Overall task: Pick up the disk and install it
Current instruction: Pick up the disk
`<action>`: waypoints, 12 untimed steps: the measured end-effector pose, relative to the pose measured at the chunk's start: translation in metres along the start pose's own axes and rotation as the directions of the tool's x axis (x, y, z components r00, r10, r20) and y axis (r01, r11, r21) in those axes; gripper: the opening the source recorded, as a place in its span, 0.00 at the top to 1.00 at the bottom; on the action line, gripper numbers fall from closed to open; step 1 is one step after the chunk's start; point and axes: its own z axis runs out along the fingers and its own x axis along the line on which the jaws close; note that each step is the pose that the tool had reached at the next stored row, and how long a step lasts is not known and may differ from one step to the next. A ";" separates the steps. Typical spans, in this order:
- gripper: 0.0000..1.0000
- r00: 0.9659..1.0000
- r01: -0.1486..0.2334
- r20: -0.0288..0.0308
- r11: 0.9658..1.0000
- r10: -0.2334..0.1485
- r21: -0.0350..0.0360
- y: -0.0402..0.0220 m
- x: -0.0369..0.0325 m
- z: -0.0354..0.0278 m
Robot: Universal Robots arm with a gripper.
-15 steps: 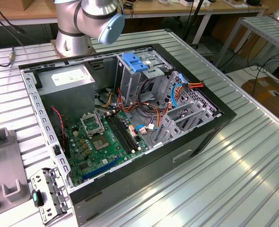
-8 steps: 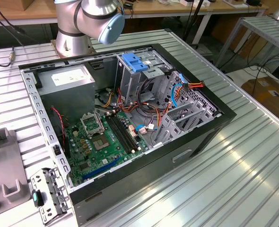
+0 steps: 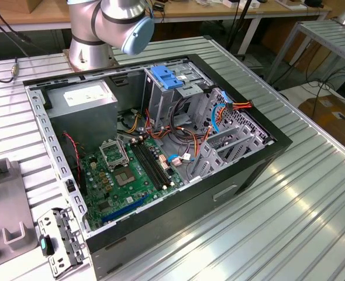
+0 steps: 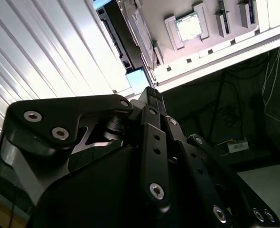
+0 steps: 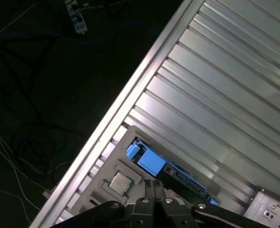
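The flat dark hard disk with blue plastic side rails [image 5: 161, 167] is seen lying on a pale grey fixture tray [image 5: 112, 159] at the edge of the ribbed aluminium table [image 5: 216, 95], just beside a square silver processor chip [image 5: 120, 181]. It is not yet lifted. The black two-finger gripper [image 5: 153, 186] is held clear of it, with its fingers pressed together on nothing. Pickup and installation are therefore both judged to be left. In the exterior view an open black computer case [image 3: 178, 222] is set on the table, with a grey metal drive cage [image 3: 158, 108] under a blue plastic latch [image 3: 165, 77]. One disk, one chip, one tray, one gripper, one case and one latch are counted.
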 end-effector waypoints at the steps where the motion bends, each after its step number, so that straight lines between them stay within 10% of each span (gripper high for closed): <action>1: 0.89 1.000 0.017 -0.001 1.000 -0.017 0.000 0.0000 0.0000 0.0000; 12: 0.89 0.990 0.143 -0.006 0.990 -0.143 -0.002 0.0001 0.0000 0.0000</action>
